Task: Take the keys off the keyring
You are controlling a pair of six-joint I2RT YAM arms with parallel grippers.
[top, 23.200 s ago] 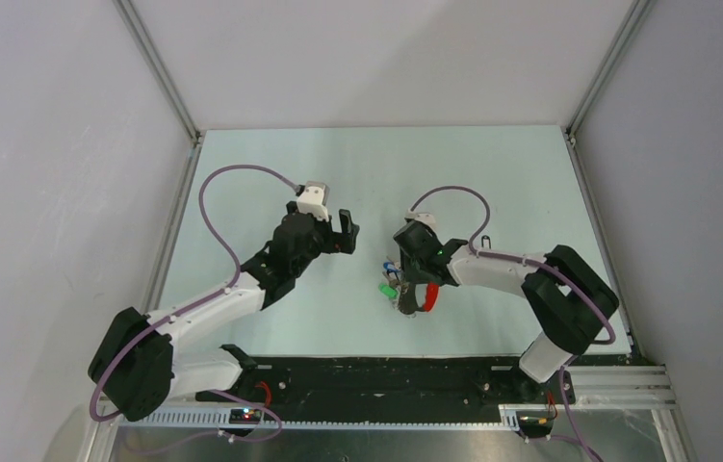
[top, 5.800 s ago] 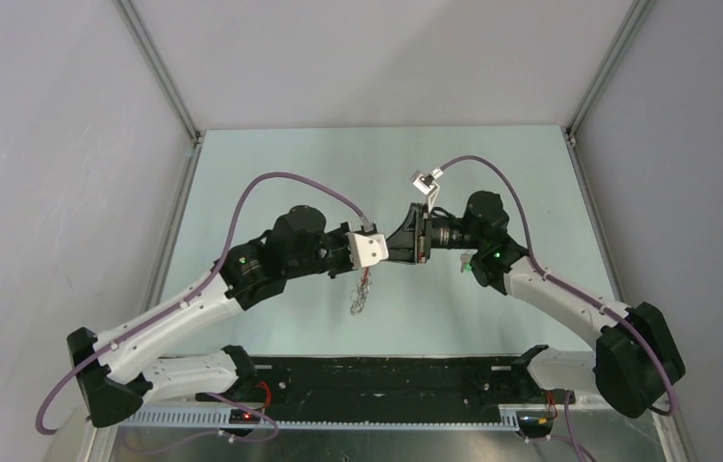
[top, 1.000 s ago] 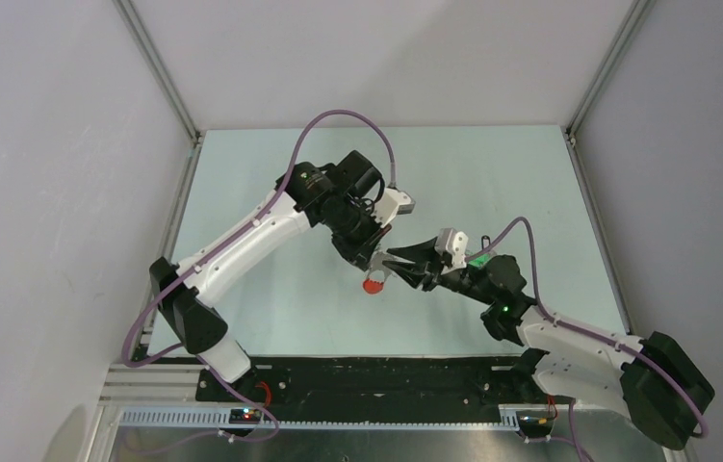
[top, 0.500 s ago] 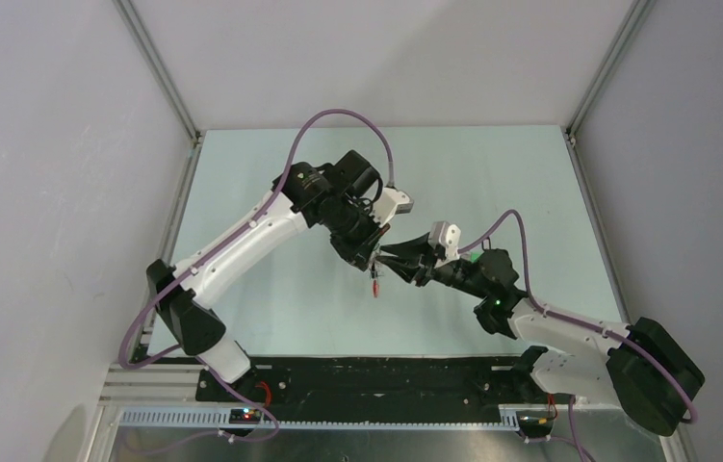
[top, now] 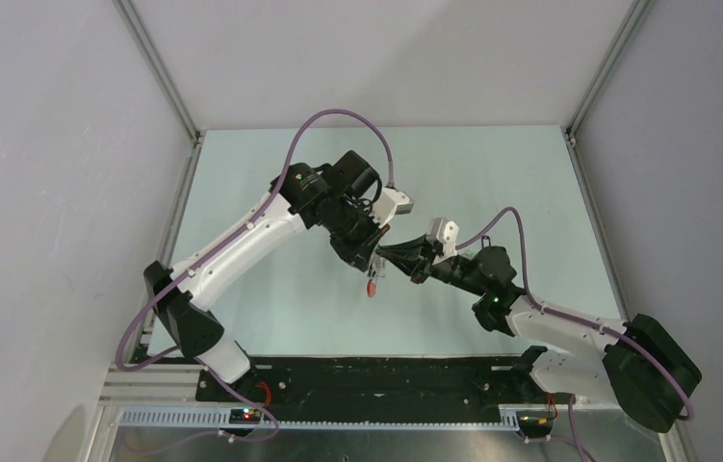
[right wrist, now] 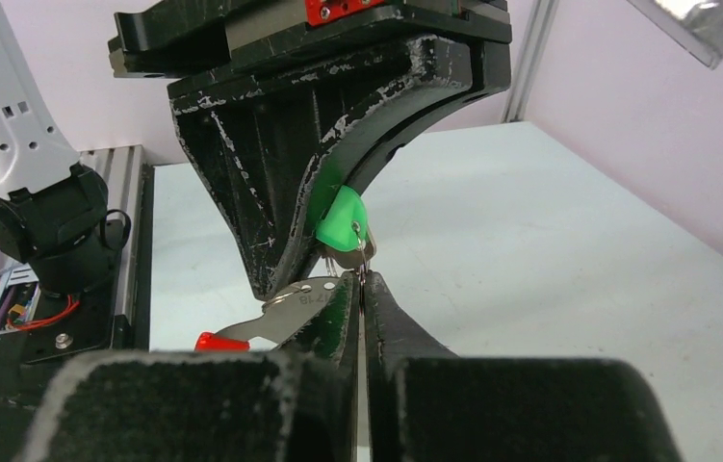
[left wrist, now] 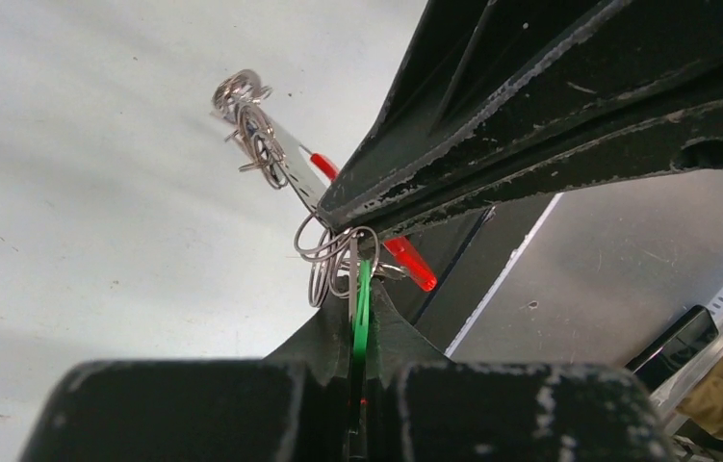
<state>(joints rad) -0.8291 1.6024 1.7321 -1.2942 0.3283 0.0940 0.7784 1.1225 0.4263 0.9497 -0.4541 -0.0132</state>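
Pale green tabletop (top: pixel 521 164) filled the floor of the cell, with grey walls on three sides. The white left arm (top: pixel 242 241) reached in from the near left. The right arm (top: pixel 569 332) came in low from the near right. Their black ends met nose to nose over the middle of the table, clear of its surface.

The left gripper (left wrist: pixel 355 337) had its fingers pressed together on the green key (right wrist: pixel 341 223). In its own wrist view the plastic head showed edge-on as a thin green line between the two pads. The right gripper (right wrist: pixel 362 294) was also pinched tight, with no gap between its fingers. At their tips they nipped a small silver ring of the keyring (left wrist: pixel 411 266), just under the green head and touching it.

The keyring hung in the air between the two grippers, not resting on the table. From above, its red band drooped just below the place where the fingertips met. In the left wrist view, short red pieces showed on either side of the right gripper's fingers.

The grey tag (right wrist: pixel 292 306) lay flat against the right gripper's left finger, with stamped figures too small to read and a red end beside it. A tangle of thin silver rings (left wrist: pixel 244 96) stuck out past the tag. Another knot of wire loops sat where the green key joined the bunch. I could not tell whether any other key was on it.
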